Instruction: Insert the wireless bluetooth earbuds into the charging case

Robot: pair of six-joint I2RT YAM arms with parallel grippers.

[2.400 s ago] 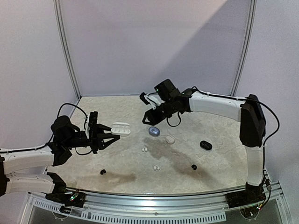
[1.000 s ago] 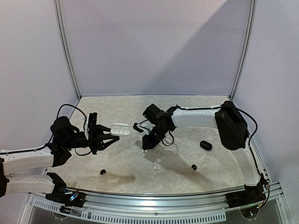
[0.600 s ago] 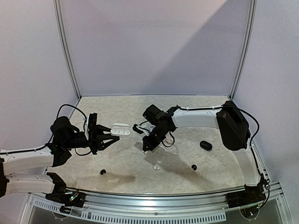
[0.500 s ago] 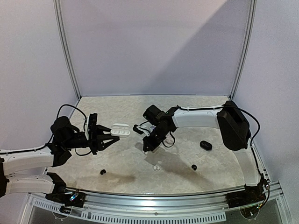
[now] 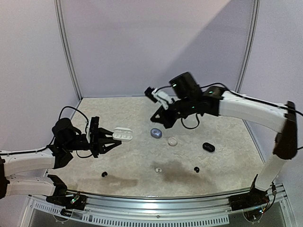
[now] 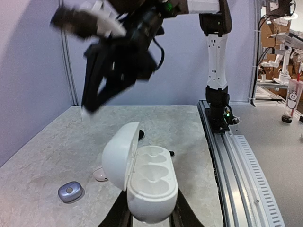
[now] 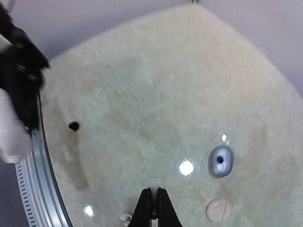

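Beige tabletop holds loose cases, buds; left fingers clamp open case, right fingers pinch earbud.

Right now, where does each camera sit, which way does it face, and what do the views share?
Top external: above and behind the bases, looking down at the table; both arms show.
Left wrist: looks along left gripper, across its open white charging case, toward right gripper.
Right wrist: looks down past shut fingertips pinching a white earbud.
Shared: blue-grey case in all three.

Round case on surface: open case left of it, bud in front, oval case far right.
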